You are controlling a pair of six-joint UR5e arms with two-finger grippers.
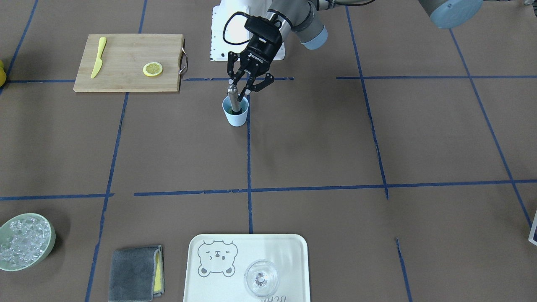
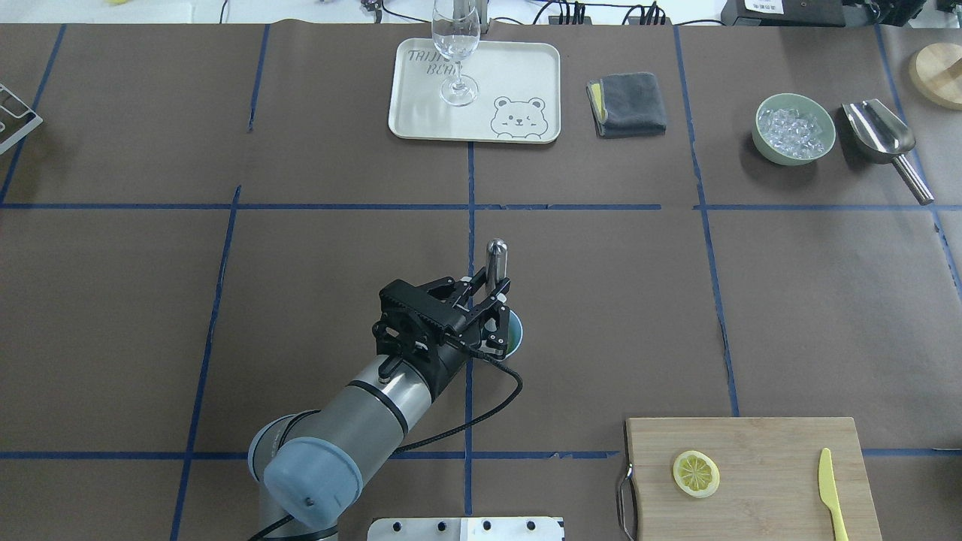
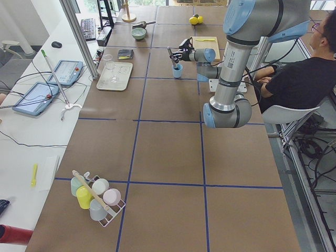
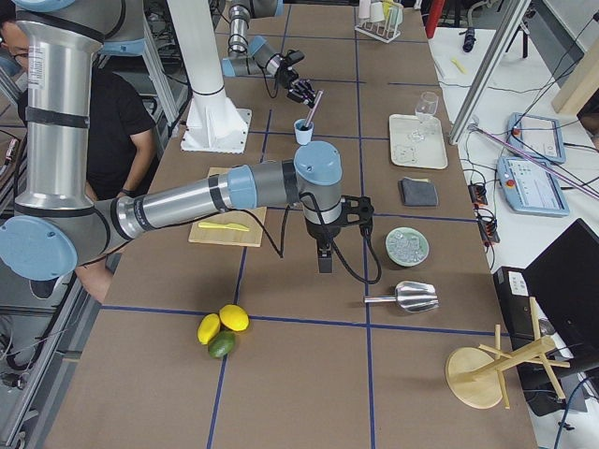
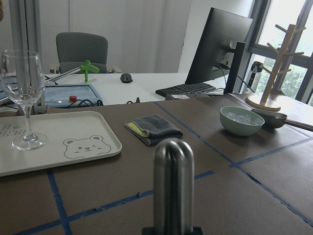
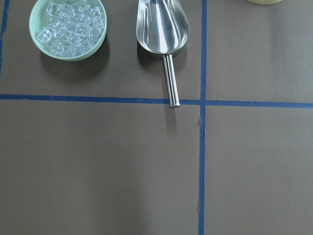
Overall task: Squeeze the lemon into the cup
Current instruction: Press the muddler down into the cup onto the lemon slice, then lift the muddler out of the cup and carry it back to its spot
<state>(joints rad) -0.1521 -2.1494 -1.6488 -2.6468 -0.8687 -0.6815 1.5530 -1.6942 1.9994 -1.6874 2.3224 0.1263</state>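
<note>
The light-blue cup (image 1: pixel 236 116) stands at the table's middle, also in the overhead view (image 2: pixel 515 335). A steel muddler (image 1: pixel 232 97) stands in it, with something dark green at the bottom. My left gripper (image 1: pixel 239 99) reaches over the cup's mouth, shut on the muddler's shaft (image 2: pixel 496 259); the left wrist view shows the muddler's rounded top (image 5: pixel 173 186). One lemon slice (image 1: pixel 152 69) lies flat on the wooden cutting board (image 1: pixel 121 79), apart from both grippers. My right gripper (image 4: pixel 324 262) hangs over the table near the ice bowl; it is open.
A yellow plastic knife (image 1: pixel 99 63) lies on the board. A white tray (image 1: pixel 293 251) holds a clear glass (image 1: pixel 261 278). A grey cloth (image 1: pixel 134 274), a green bowl of ice (image 1: pixel 49 235) and a steel scoop (image 6: pixel 162 29) are on the far side.
</note>
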